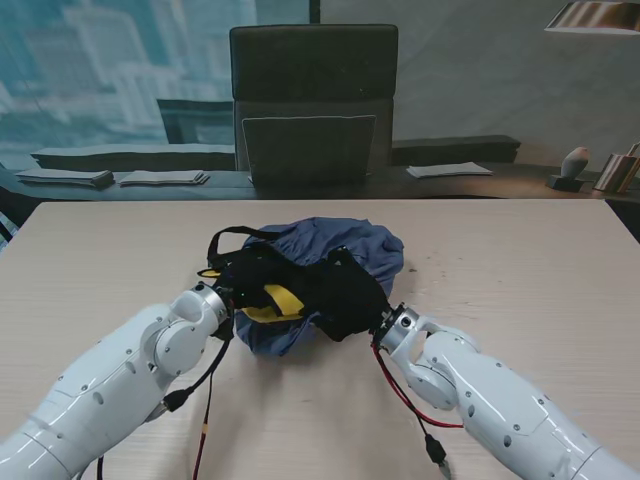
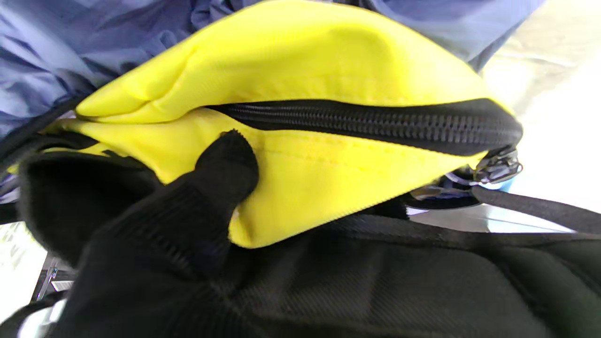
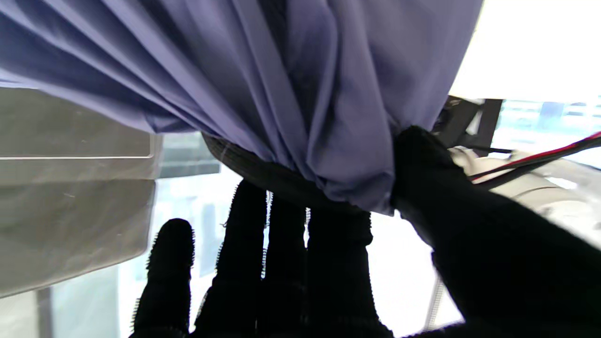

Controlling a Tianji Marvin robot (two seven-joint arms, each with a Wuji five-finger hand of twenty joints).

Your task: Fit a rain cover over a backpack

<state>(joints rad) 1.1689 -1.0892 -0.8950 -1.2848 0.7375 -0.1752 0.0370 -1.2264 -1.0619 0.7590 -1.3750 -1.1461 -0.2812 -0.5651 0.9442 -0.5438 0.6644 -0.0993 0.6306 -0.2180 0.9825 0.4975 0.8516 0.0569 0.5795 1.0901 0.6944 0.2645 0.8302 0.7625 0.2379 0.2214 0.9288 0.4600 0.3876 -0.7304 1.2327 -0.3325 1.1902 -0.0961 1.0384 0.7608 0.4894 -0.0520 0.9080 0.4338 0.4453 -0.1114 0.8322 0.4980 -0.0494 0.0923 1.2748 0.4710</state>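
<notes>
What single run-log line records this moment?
left hand: grips backpack | right hand: pinches rain cover edge | cover: partly on

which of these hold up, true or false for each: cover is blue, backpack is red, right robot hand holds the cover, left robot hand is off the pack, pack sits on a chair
1. The rain cover is blue: true.
2. The backpack is red: false, it is black with yellow panels.
3. The right robot hand pinches gathered cover fabric: true.
4. The left robot hand is clear of the backpack: false, a finger presses its yellow panel beside the zipper.
5. The backpack sits on the chair: false, it lies on the table.
</notes>
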